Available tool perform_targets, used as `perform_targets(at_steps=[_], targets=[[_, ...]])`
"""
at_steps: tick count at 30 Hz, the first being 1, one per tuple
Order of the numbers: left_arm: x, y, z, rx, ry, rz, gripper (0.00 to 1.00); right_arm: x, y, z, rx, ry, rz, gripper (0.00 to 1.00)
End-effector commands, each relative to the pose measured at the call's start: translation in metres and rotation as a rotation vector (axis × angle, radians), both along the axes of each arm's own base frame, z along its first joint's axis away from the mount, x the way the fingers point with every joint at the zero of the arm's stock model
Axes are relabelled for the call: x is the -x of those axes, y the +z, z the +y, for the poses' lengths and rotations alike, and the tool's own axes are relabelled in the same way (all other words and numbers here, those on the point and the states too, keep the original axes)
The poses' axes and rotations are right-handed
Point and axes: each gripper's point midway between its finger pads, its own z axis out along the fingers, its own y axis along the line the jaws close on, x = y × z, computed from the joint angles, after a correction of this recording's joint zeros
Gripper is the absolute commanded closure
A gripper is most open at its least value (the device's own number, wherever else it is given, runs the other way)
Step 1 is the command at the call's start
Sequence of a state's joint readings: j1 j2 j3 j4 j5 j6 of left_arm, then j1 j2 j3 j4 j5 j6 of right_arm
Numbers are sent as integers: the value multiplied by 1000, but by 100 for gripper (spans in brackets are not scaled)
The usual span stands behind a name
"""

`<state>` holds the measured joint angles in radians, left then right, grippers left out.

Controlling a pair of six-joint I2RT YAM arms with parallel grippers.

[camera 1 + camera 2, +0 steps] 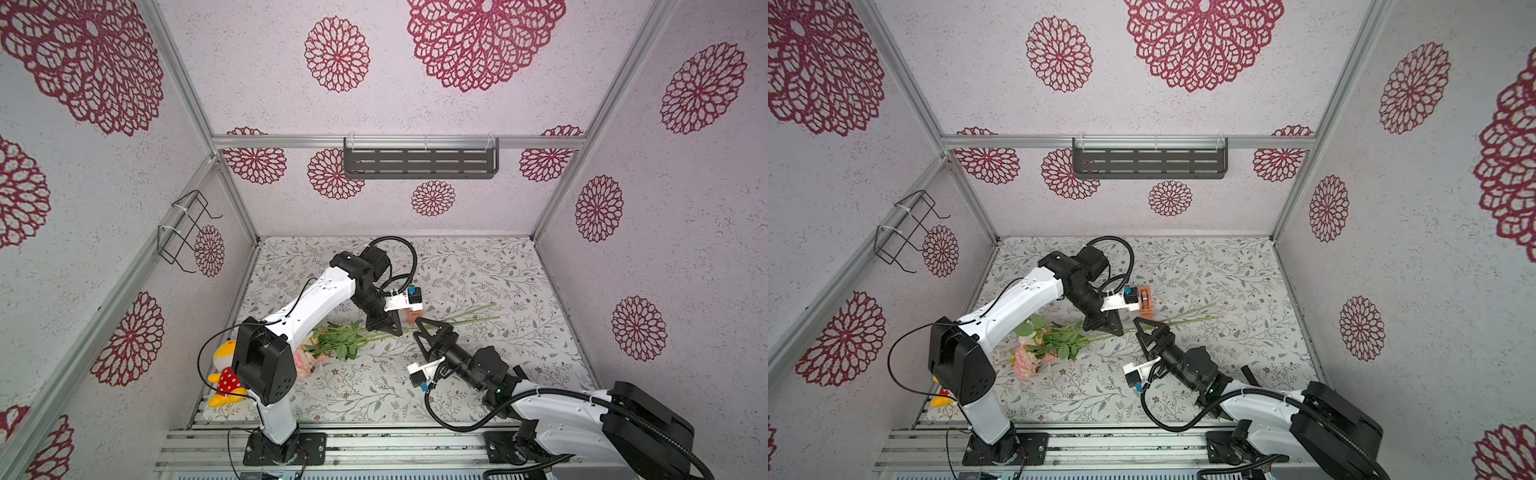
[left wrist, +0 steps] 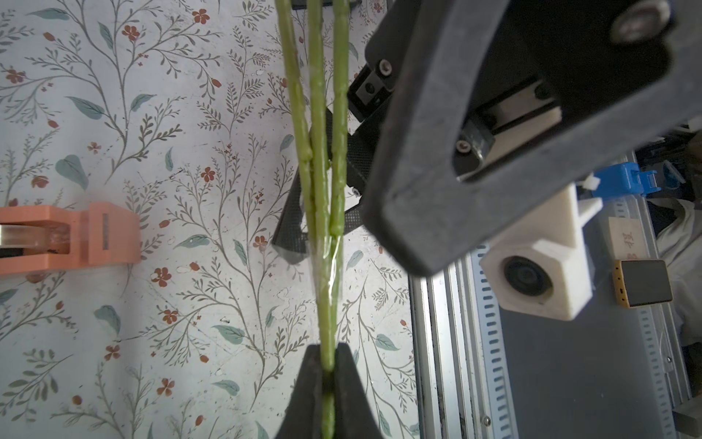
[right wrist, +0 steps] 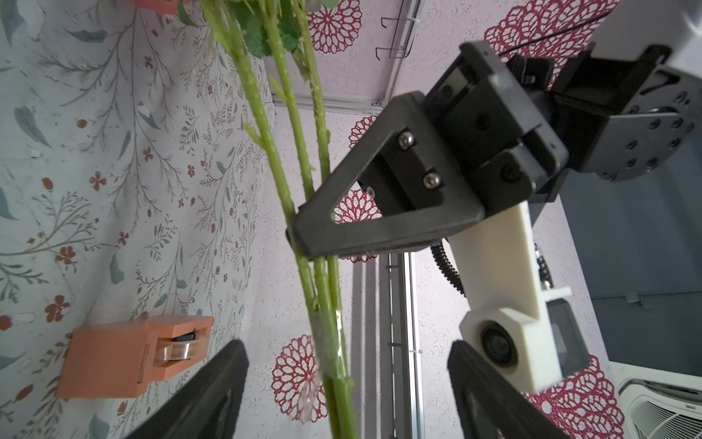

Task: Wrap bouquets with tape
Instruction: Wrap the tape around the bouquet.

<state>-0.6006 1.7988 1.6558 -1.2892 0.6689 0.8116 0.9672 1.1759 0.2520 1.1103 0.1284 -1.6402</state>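
One bouquet point(image 1: 332, 343) is held up above the middle of the table point(image 1: 519, 291), pink blooms toward 8 o'clock, stem ends toward 2 o'clock. Left pincer point(image 2: 328, 361) is clamped together on the green stems about midway along. Right pincer point(image 3: 342, 380) sits just beside it toward 3 o'clock, jaws spread wide, stems running between its fingers point(image 3: 212, 399) with no contact seen. A band of clear tape point(image 2: 327, 266) wraps the stems just beside the left pincer's grip. Orange tape dispenser point(image 1: 1145, 305) stands on the table at 12 o'clock of that grip, apart from the stems. Yellow plush toy point(image 1: 224, 378) sits at the table's 8 o'clock edge.
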Motion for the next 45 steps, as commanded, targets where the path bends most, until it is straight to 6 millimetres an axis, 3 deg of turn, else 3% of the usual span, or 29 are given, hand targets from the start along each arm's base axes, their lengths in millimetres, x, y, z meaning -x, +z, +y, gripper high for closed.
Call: perform_targets(at_steps=[1, 8, 17, 22, 25, 28, 31, 34, 40, 45], targets=[[4, 2, -3, 14, -21, 25, 100, 2, 35, -2, -78, -13, -116, 17], [-1, 0, -3, -2, -3, 19, 100, 18, 31, 6, -71, 80, -12, 43], [-1, 0, -5, -1, -3, 29, 100, 18, 31, 4, -93, 92, 171, 51], [1, 1, -5, -2, -6, 31, 100, 9, 34, 6, -98, 83, 345, 50], [2, 1, -5, -3, -7, 31, 100, 16, 38, 5, -97, 125, 436, 49], [3, 3, -5, 0, -6, 32, 100, 19, 33, -5, -55, 100, 444, 39], [5, 8, -5, 10, -10, 43, 100, 11, 15, -12, 13, 42, 386, 24], [7, 12, -6, 16, -13, 48, 100, 1, 4, -12, 40, -1, 327, 19], [12, 16, -6, 23, -24, 70, 100, -14, 15, -8, 19, -46, 133, 16], [17, 18, -8, 28, -46, 97, 100, -10, 29, -4, -15, -34, -37, 15]])
